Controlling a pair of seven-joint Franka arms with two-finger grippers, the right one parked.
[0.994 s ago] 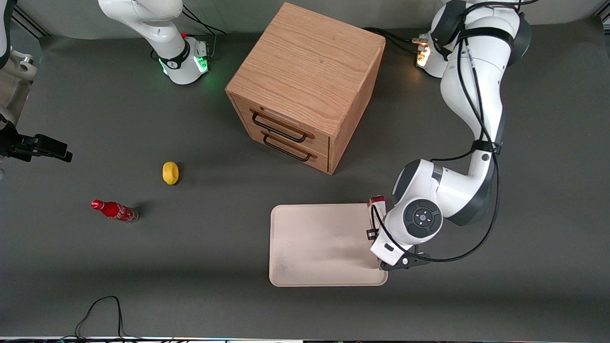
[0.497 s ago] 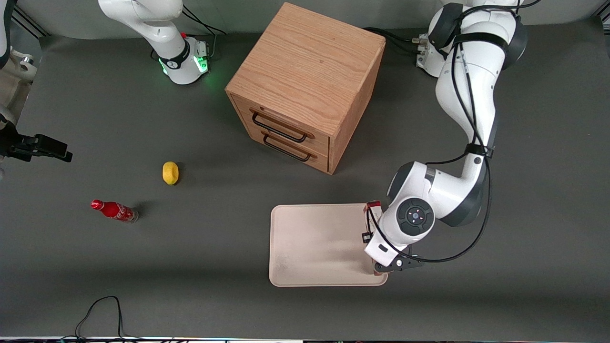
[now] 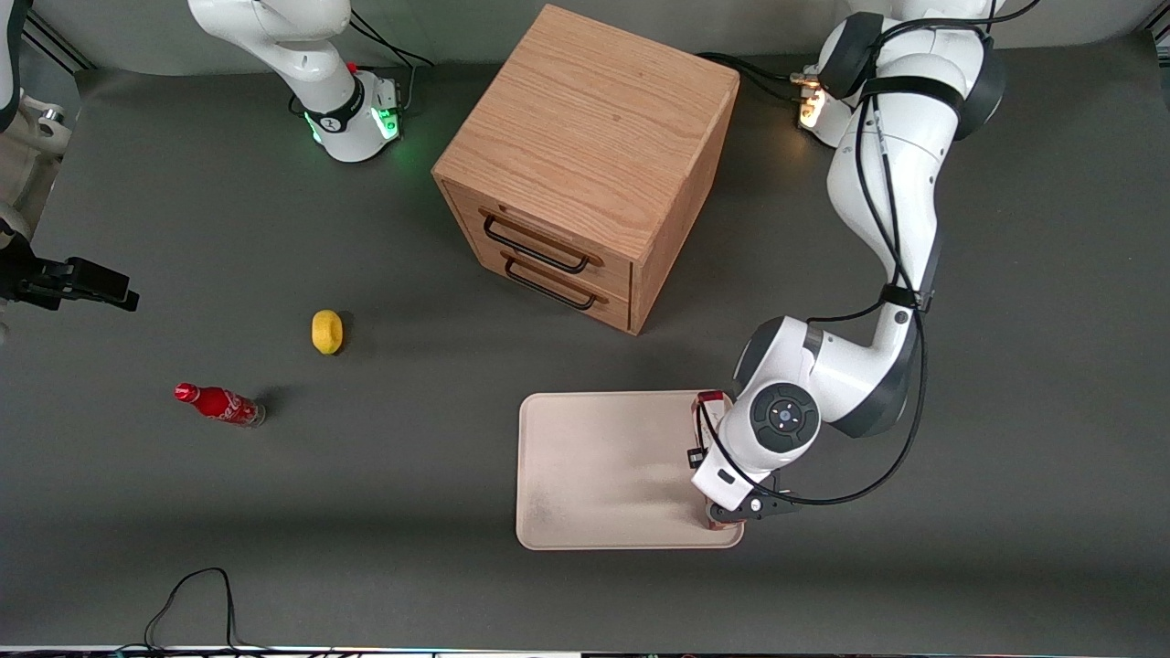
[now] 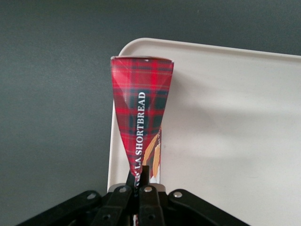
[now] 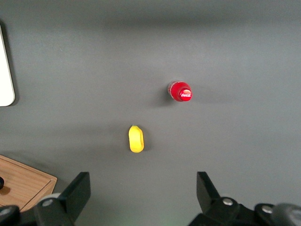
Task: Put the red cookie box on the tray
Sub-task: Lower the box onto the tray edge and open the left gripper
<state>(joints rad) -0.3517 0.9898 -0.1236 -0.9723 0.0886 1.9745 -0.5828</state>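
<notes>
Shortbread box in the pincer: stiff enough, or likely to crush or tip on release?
The red cookie box looks like thin cardboard, so it probably dents under a hard squeeze. The pincer grips one narrow end, so it may swing. It hangs over the tray rim; set on a narrow face, it would likely topple.

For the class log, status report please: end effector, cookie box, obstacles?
End effector shut on red shortbread box, at the tray edge nearest the working arm. Box not released. Nothing on tray.

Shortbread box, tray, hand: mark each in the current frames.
red cookie box [image 4: 141,101]: left wrist view, tartan face above the lettering.
tray [image 3: 603,457]: front view, bare floor.
hand [image 4: 140,181]: left wrist view, between fingertips, shut on the box end.
</notes>
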